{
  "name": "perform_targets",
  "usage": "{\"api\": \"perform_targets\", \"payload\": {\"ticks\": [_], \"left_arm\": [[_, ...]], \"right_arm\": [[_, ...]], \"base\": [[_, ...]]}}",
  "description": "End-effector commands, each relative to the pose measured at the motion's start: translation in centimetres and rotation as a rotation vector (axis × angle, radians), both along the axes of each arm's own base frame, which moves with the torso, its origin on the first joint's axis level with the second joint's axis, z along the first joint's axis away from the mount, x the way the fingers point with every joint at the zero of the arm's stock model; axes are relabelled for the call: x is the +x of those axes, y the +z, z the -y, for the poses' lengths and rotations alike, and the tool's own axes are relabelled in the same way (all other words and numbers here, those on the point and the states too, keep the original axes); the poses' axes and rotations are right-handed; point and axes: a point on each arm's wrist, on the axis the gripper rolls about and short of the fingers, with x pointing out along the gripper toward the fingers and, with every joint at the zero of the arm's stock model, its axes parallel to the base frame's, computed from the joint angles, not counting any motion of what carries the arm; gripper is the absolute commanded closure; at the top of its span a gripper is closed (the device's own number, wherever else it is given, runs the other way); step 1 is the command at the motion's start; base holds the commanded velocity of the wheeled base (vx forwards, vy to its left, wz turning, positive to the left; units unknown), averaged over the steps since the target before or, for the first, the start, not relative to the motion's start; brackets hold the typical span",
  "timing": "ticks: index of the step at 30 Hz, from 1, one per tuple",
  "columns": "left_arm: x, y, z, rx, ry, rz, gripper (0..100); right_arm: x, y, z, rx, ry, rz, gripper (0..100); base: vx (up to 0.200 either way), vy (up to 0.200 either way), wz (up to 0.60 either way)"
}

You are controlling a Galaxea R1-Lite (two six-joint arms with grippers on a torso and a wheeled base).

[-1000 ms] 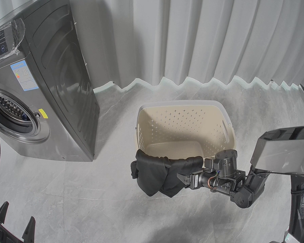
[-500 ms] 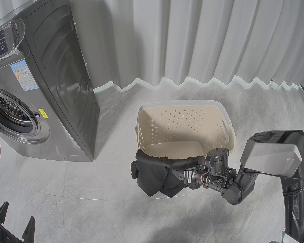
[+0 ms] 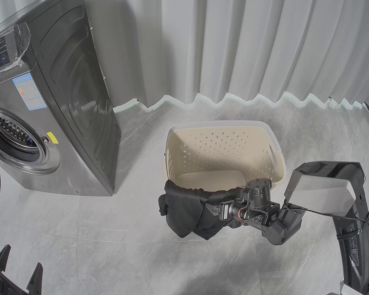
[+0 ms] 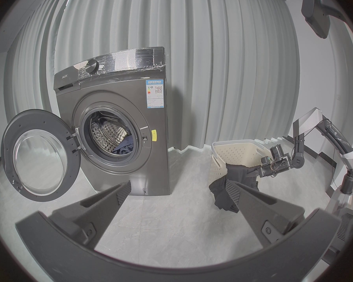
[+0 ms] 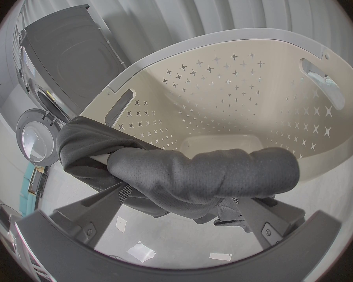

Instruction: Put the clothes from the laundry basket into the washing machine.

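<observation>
The right gripper's fingers [image 5: 270, 216] stand wide apart, gripping nothing. The dark garment [image 3: 188, 214] lies across the gap between them, draped over the near rim of the laundry basket [image 3: 225, 124]. The left gripper [image 4: 176, 185] is spread open and empty too. If the fingers pinch only a thin fold (the cloth is bunched), it could slip, or the basket could be dragged along. I count one garment at the fingers, one basket, and one washing machine [image 3: 69, 103] well apart from them.

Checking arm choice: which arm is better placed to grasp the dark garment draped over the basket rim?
Right. The right gripper is open at the dark garment on the laundry basket rim; the left gripper is low, far from it.
</observation>
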Motion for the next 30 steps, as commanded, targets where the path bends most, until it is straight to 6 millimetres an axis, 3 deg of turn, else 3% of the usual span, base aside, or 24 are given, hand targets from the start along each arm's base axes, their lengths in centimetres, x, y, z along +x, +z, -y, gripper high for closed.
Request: {"api": "perform_targets", "payload": {"ticks": [1, 3, 4, 17, 25, 30], "left_arm": [[0.0, -0.5, 0.0, 0.000, 0.000, -0.001, 0], [0.0, -0.5, 0.0, 0.000, 0.000, -0.001, 0], [0.0, -0.5, 0.0, 0.000, 0.000, -0.001, 0], [0.0, -0.5, 0.0, -0.001, 0.000, -0.001, 0], [0.0, -0.5, 0.0, -0.001, 0.002, -0.001, 0], [0.0, -0.5, 0.0, -0.001, 0.002, -0.001, 0]], "right_arm": [[0.5, -0.1, -0.2, 0.007, -0.003, 0.014, 0], [0.7, 0.1, -0.2, 0.012, -0.005, 0.020, 0], [0.7, 0.0, -0.2, 0.012, -0.005, 0.021, 100], [-0.4, 0.4, -0.3, 0.009, -0.008, 0.016, 100], [-3.1, 4.7, 1.2, 0.031, -0.013, 0.037, 100], [-5.6, 8.8, 2.7, 0.085, -0.016, 0.133, 100]], "base": [[0.000, 0.000, 0.00], [0.000, 0.000, 0.00], [0.000, 0.000, 0.00], [0.000, 0.000, 0.00], [0.000, 0.000, 0.00], [0.000, 0.000, 0.00]]}}
